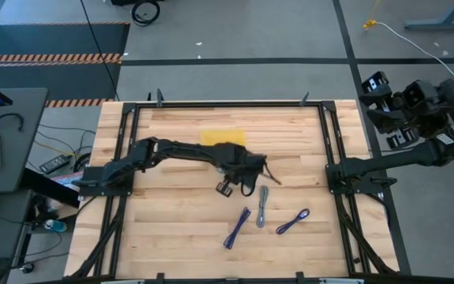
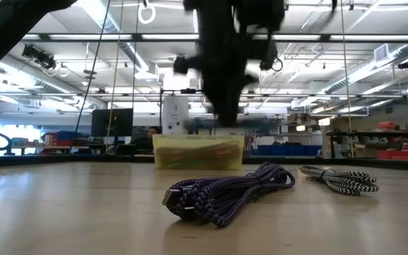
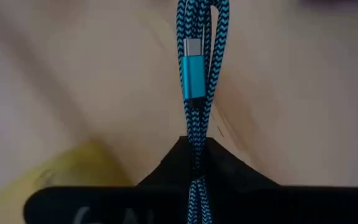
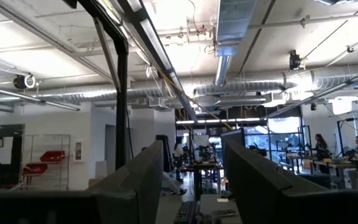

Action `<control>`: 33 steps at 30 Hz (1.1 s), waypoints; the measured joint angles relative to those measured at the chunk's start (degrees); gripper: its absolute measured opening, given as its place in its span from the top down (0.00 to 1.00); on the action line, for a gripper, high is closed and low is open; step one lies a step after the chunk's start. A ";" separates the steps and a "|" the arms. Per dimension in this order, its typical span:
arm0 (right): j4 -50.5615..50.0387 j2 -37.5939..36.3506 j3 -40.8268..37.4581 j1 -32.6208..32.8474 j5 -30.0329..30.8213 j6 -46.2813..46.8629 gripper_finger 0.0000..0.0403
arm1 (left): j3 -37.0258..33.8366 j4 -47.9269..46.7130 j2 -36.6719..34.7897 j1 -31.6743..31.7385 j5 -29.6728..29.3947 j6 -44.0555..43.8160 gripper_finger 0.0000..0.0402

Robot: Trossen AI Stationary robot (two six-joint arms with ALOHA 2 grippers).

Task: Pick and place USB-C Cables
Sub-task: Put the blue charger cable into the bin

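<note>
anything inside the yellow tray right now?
The high view shows only the yellow tray's far part, which looks bare; the left arm covers its near edge. In the low view its wall hides the inside. The left gripper holds a teal-blue cable beside the tray.

Tray [image 2: 198, 152] partly behind blurred arm

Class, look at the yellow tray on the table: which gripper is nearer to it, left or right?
Left. The left gripper hangs just beside the yellow tray, shut on a teal cable. The right gripper is parked off the table's far right corner, well away.
</note>
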 joint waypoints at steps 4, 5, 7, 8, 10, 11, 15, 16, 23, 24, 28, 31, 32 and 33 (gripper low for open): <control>-0.32 0.00 -0.02 0.00 0.00 0.00 0.56 | 13.24 -9.66 -0.02 0.19 0.16 -8.87 0.94; -0.33 0.00 -0.02 0.00 0.00 0.00 0.56 | 16.53 -10.17 -0.02 0.24 0.20 -10.59 0.94; -0.43 0.00 -0.02 -0.01 0.00 0.00 0.56 | 16.61 -7.96 -2.48 0.67 -0.94 -13.66 0.94; -0.42 0.00 -0.02 0.00 0.00 0.02 0.56 | 14.84 -7.27 -4.46 1.17 -2.03 -14.75 0.94; -0.66 0.00 -0.02 0.00 0.00 -0.02 0.56 | 13.16 -7.49 -6.36 2.88 -3.58 -17.39 0.94; -0.71 0.00 0.00 0.00 0.00 -0.02 0.56 | 12.63 -8.44 -6.90 4.02 -3.96 -19.23 0.94; -1.61 0.00 -0.02 0.00 0.00 -0.06 0.56 | 10.86 -11.59 -6.79 8.60 -4.31 -23.63 0.94; -1.71 0.00 -0.02 -0.01 0.00 -0.05 0.56 | 10.34 -11.79 -6.82 9.69 -4.33 -23.76 0.94; -2.91 0.00 -0.02 -0.01 0.00 -0.04 0.56 | 4.32 -5.81 -6.63 16.72 -1.11 -24.99 0.94; -3.03 0.00 -0.02 0.00 0.00 -0.04 0.56 | 3.10 -4.69 -6.66 17.58 0.65 -25.14 0.94; -3.15 0.00 -0.01 0.00 0.00 0.04 0.56 | -2.52 -3.54 -6.60 19.91 2.78 -23.23 0.94; -3.14 0.00 -0.02 0.00 0.00 0.04 0.56 | -8.01 -3.06 -6.60 20.34 3.01 -20.23 0.94; -3.15 0.00 -0.02 0.00 0.00 0.04 0.56 | -9.89 -2.56 -6.60 20.33 3.02 -19.09 0.94; -3.15 0.00 -0.02 0.00 0.00 0.04 0.56 | -11.77 -1.41 -6.60 20.31 3.03 -18.28 0.94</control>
